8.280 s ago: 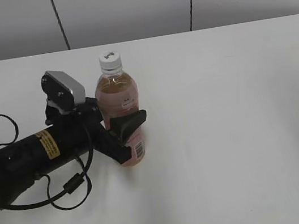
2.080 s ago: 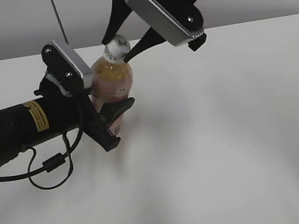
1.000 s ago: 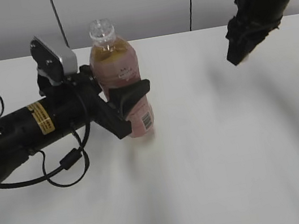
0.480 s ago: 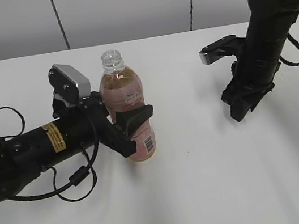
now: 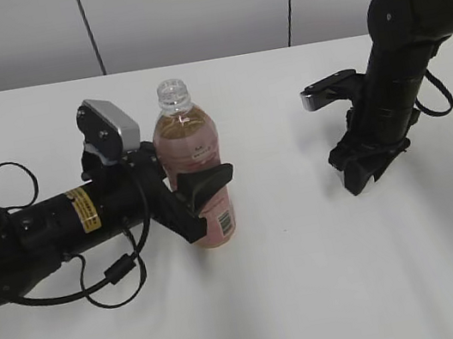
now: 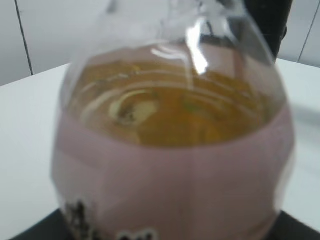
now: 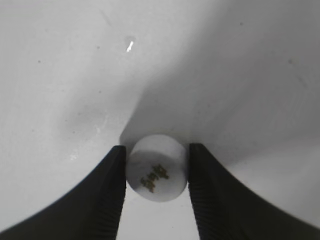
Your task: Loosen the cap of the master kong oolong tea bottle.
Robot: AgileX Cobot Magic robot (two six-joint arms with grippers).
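Observation:
The master kong oolong tea bottle [image 5: 194,149] stands upright on the white table, its neck open with no cap on it. It fills the left wrist view [image 6: 175,165], showing amber tea above the pink label. My left gripper [image 5: 205,189] is shut on the bottle's labelled body from the left. The small white cap [image 7: 157,174], with a dark mark on top, sits between the fingers of my right gripper [image 7: 156,155]. The right gripper [image 5: 358,173] is low over the table to the right of the bottle. The cap is hidden in the exterior view.
The white table [image 5: 317,293] runs back to a grey panelled wall [image 5: 200,9]. The left arm's black cable [image 5: 106,281] loops on the table by the arm. Nothing else stands between the bottle and the right gripper.
The right gripper took the cap off the bottle, swung away to the right and came down close to the table. The left gripper set the bottle upright and has kept hold of it.

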